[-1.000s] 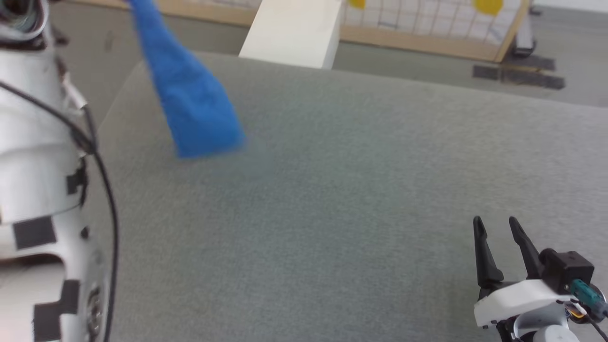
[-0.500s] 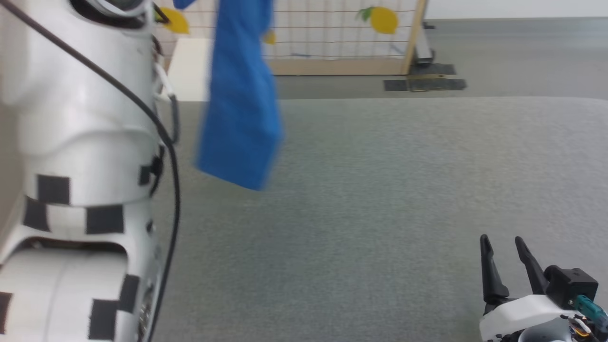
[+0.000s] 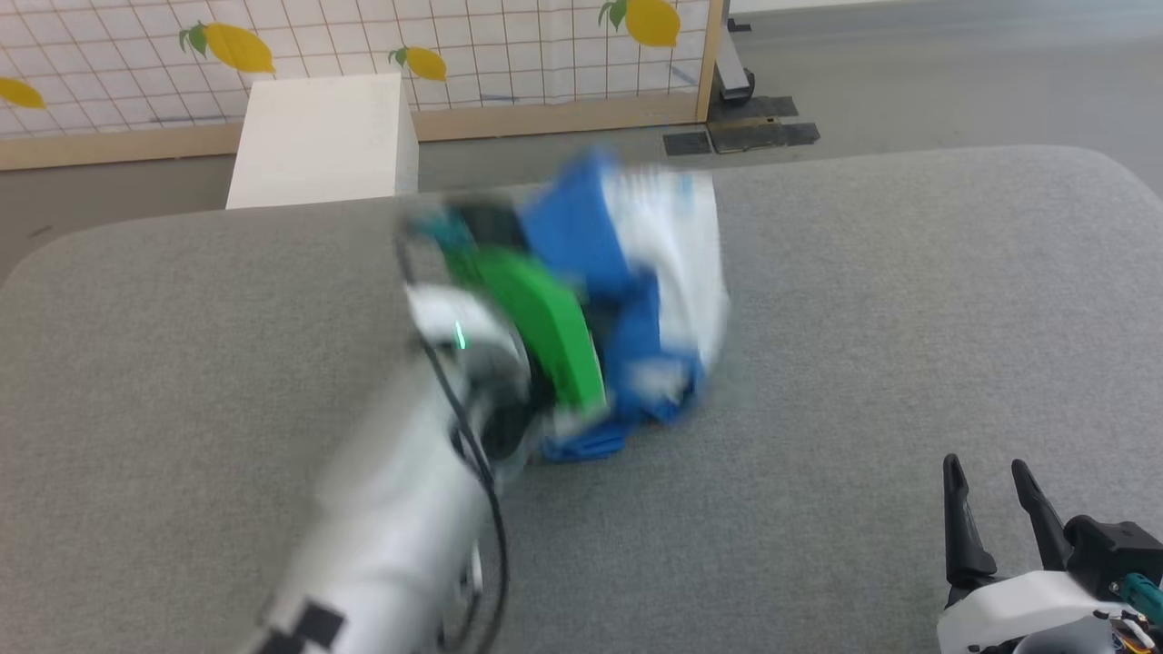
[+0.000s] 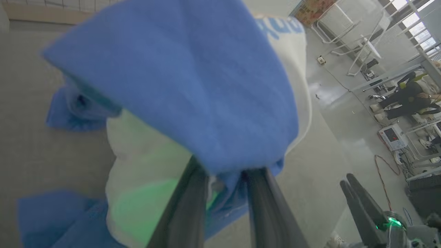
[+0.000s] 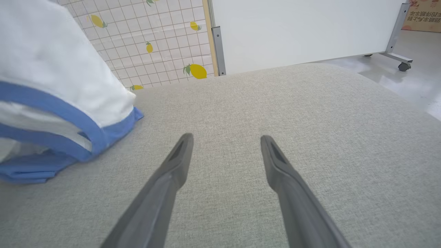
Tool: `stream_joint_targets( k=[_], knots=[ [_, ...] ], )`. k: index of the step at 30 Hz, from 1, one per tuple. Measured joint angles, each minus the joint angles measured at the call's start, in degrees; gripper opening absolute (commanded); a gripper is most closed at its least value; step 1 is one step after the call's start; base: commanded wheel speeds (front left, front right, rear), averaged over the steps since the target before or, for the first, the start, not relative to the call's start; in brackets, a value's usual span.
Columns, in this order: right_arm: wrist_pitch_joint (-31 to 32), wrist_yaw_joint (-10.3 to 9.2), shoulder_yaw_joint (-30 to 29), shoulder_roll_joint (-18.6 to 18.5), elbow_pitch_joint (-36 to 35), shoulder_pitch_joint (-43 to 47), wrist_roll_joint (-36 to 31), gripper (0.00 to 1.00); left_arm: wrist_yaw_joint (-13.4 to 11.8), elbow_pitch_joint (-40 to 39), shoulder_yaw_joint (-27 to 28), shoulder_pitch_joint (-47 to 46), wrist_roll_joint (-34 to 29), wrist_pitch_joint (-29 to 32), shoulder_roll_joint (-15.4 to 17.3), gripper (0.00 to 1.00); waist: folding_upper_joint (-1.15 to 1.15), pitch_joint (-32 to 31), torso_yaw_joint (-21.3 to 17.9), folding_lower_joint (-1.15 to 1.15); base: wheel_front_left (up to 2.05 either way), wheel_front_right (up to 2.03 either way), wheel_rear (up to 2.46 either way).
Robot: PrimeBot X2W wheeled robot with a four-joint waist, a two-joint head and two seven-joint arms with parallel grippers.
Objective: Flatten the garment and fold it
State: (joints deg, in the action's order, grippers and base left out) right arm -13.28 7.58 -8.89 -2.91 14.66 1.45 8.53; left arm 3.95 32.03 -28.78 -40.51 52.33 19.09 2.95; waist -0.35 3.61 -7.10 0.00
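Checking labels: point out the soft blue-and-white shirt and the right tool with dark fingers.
soft blue-and-white shirt [image 3: 677, 254]: head view, on its white body.
right tool [image 3: 986, 463]: head view, midway between its fingertips.

Head camera looks down on the grey fabric worktop [image 3: 863, 318]; wrist cameras skim it (close), sharing the blue-and-white shirt [image 3: 672, 263].

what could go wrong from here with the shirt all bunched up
1. The left hand pinches only one bunched blue fold of the shirt. The rest sits in a crumpled heap, so layers may end up trapped underneath instead of flat.
2. The right hand is open and well clear of the shirt, so a one-handed pull may just drag the heap.
3. The heap lies near the far edge of the table and might slip over it.
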Motion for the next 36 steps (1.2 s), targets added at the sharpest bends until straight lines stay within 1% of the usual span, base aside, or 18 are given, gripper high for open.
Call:
stream_joint_targets(
  k=[2, 3, 4, 6, 7, 8, 9, 10, 11, 15, 19, 22, 24, 26, 29, 32, 36],
  knots=[
    [0.15, 0.00, 0.01, 0.00, -0.10, 0.00, 0.00, 1.00, -0.65, 2.67, -4.11, 3.76, -0.35, 1.15, -0.09, 0.00, 0.00, 0.28, -0.11, 0.00, 0.00, 0.00, 0.00],
    [0.15, 0.00, 0.04, 0.00, -0.12, 0.01, 0.00, 1.00, -1.46, 4.85, -7.54, 6.54, -0.54, 2.48, -0.10, 0.00, 0.00, 0.32, -0.10, 0.00, 0.00, 0.00, 0.00],
    [0.15, 0.00, 0.09, 0.00, -0.11, 0.01, 0.00, 1.00, -2.03, 6.23, -9.36, 7.72, -1.09, 3.67, -0.13, 0.00, 0.00, 0.30, -0.06, 0.00, 0.00, 0.00, 0.00],
    [0.15, 0.00, 0.18, 0.00, 0.00, 0.01, 0.01, 1.00, -3.09, 7.89, -11.14, 9.66, -0.33, 5.15, -0.20, 0.00, 0.00, 0.17, 0.04, 0.00, 0.00, 0.00, 0.00],
    [0.15, 0.00, 0.26, -0.01, 0.02, 0.01, 0.02, 1.00, -3.54, 8.96, -12.57, 10.14, -0.90, 6.03, -0.16, 0.00, 0.00, 0.08, 0.12, 0.00, 0.00, 0.00, 0.00],
    [0.15, 0.00, 0.37, 0.01, 0.02, 0.01, 0.04, 1.00, -3.58, 9.28, -12.98, 10.23, -0.76, 6.57, -0.22, 0.00, 0.00, 0.02, 0.22, 0.00, 0.00, 0.00, 0.00],
    [0.15, 0.00, 0.51, 0.01, 0.02, 0.01, 0.09, 1.00, -3.85, 9.18, -12.84, 10.22, -0.12, 6.57, -0.27, 0.16, 0.00, -0.04, 0.33, 0.00, 0.00, 0.00, 0.00],
    [0.15, 0.00, 0.55, 0.00, 0.08, 0.02, 0.09, 1.00, -4.12, 9.01, -12.85, 10.21, 0.36, 6.62, -0.27, 0.69, 0.00, -0.15, 0.47, 0.00, 0.00, 0.00, 0.00],
    [0.15, 0.00, 0.49, 0.01, 0.11, 0.06, 0.10, 1.00, -4.27, 8.57, -12.80, 10.21, 0.80, 6.65, -0.29, 1.00, 0.00, -0.28, 0.67, 0.00, 0.00, 0.00, 0.00],
    [0.15, 0.00, 0.14, -0.01, 0.21, 0.90, 0.09, 1.00, -4.52, 5.37, -10.44, 9.92, 3.93, 6.79, -0.23, 1.00, 0.00, -0.86, 1.87, 0.00, 0.00, 0.00, 0.00],
    [0.15, 0.00, -0.46, 0.01, 0.42, 1.50, 0.10, 1.00, -4.07, -0.51, -5.76, 8.60, 7.56, 6.53, 1.31, 1.00, 0.00, -1.96, 3.42, 0.00, 0.00, 0.00, 0.00],
    [0.15, 0.00, -0.87, 0.01, 0.40, 2.09, 0.11, 1.00, -4.56, -5.64, -1.45, 7.69, 9.75, 5.04, 3.43, 1.00, 0.00, -3.12, 4.64, 0.00, 0.00, 0.00, 0.00],
    [0.15, 0.00, -1.03, 0.00, 0.24, 2.32, 0.13, 1.00, -5.10, -9.05, 1.40, 7.42, 10.15, 2.68, 5.50, 1.00, 0.00, -3.96, 5.56, 0.00, 0.00, 0.00, 0.00],
    [0.15, 0.00, -1.02, 0.01, -0.12, 2.33, 0.24, 1.00, -5.79, -11.58, 3.96, 7.47, 9.98, -0.71, 7.32, 1.00, 0.00, -4.69, 6.42, 0.00, 0.00, 0.00, 0.00],
    [0.16, 0.00, -1.16, 0.02, -0.64, 2.35, 0.65, 1.00, -6.13, -15.34, 8.08, 7.71, 8.08, -8.53, 10.14, 1.00, -0.01, -5.70, 7.70, 0.00, 0.00, 0.00, 0.00],
    [0.23, 0.00, -1.30, 0.01, -1.04, 2.38, 0.70, 1.00, -6.95, -17.62, 11.03, 9.71, 3.93, -15.93, 13.70, 1.00, -0.01, -6.87, 8.74, 0.00, 0.00, 0.00, 0.00],
    [0.25, 0.00, -1.37, 0.02, -1.36, 2.42, 0.71, 1.00, -8.72, -19.29, 12.59, 14.29, -2.83, -25.01, 18.18, 1.00, -0.01, -8.07, 9.59, 0.00, 0.00, 0.00, 0.00]
  ],
)
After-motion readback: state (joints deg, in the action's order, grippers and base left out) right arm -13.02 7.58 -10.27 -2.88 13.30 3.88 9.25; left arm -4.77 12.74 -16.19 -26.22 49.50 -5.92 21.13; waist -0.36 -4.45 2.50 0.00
